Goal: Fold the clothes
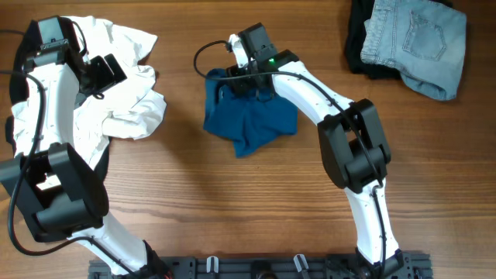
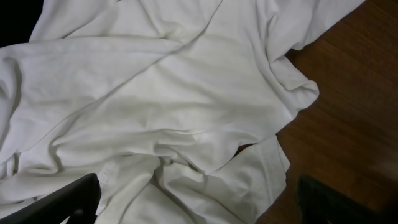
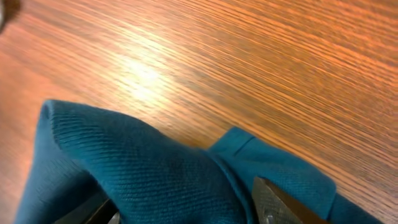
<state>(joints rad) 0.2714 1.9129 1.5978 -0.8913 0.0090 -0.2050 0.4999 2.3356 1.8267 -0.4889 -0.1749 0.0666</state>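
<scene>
Showing only overhead, the denim [image 1: 418, 43] lies on a black garment [image 1: 356, 39].

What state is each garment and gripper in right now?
teal shirt: bunched small, not neatly folded.
white garment: crumpled, unfolded.
denim: lying flat in the corner.
black garment: mostly under the denim.
left gripper: jaws open above white garment.
right gripper: jaws astride teal shirt, grip unclear.

Seemed a robotics lab, left arm [image 1: 35, 108] and right arm [image 1: 310, 91] stood over a wood-grain table [image 1: 194, 201], black rail [image 1: 232, 269] at six o'clock
</scene>
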